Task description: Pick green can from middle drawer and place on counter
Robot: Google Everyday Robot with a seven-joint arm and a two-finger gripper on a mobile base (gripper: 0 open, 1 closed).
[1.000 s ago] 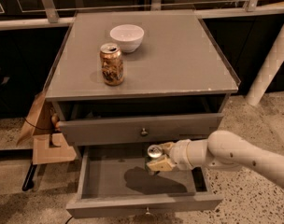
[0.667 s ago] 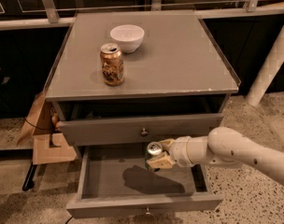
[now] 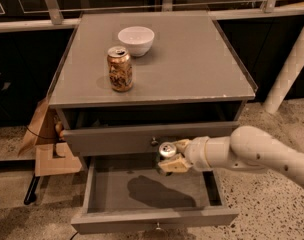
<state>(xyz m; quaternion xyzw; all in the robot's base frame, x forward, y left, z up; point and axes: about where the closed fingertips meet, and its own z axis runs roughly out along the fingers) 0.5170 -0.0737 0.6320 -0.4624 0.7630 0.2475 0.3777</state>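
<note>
Nearest me, the middle drawer [image 3: 154,218] stands pulled right out, with only a dark shadow showing on its floor. Above that floor, just in front of the upper drawer [image 3: 117,140], the gripper [image 3: 170,157] reaches in from the right. Its fingers are closed around the green can [image 3: 166,149], silver top up, and the can hangs off the drawer floor. So the pick looks done, I'd say, and the placing is what's left: raise it past the drawer fronts and over onto the table [image 3: 202,59]. Further back, that table carries a gold-brown can [image 3: 120,69] and a white bowl [image 3: 136,40] toward the left, with room on the right.
</note>
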